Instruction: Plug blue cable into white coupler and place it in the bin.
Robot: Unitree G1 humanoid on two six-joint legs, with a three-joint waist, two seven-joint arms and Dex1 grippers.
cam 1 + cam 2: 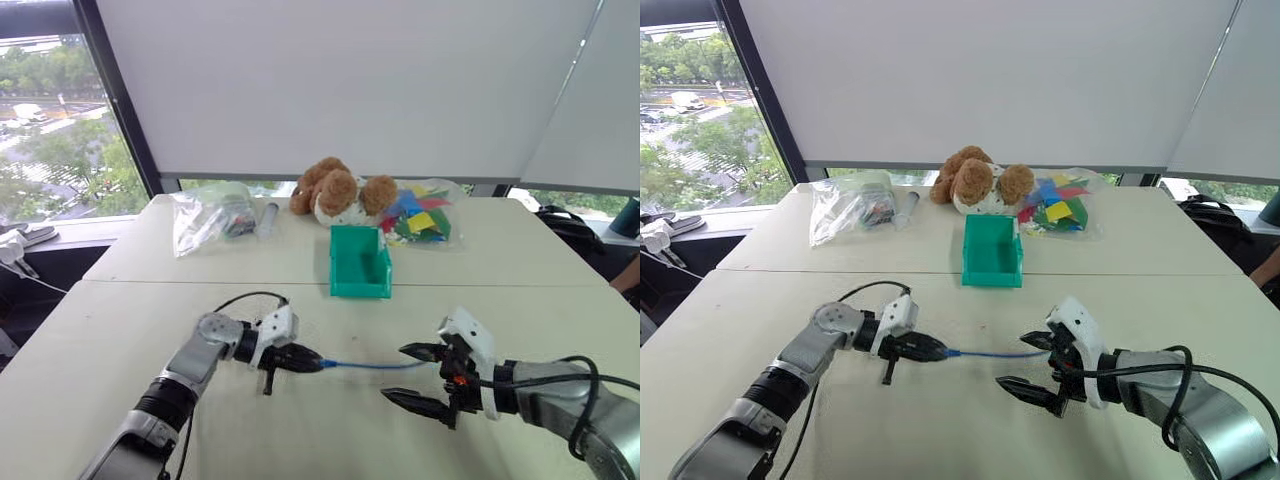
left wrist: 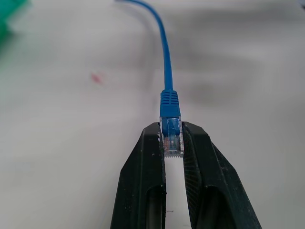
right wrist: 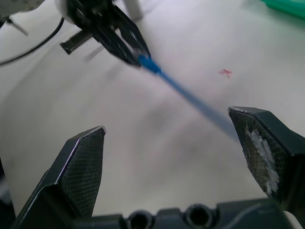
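Pinching the plug end of the blue cable

Left gripper reaches level toward the right, clamped on the plug; keep it square for mating. The cord runs to the right gripper, fingers spread wide, holding nothing. The bin waits beyond; I cannot make out the white coupler.

Left gripper fingers pinched together, right gripper fingers spread wide.

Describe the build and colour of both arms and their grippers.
Both arms are silver-grey metal with black joint sections and loose black cables. Left gripper and right gripper each have a white housing and two black tapered jaws, whose inner faces carry a fine mesh texture; the right's show whitish scuffs.
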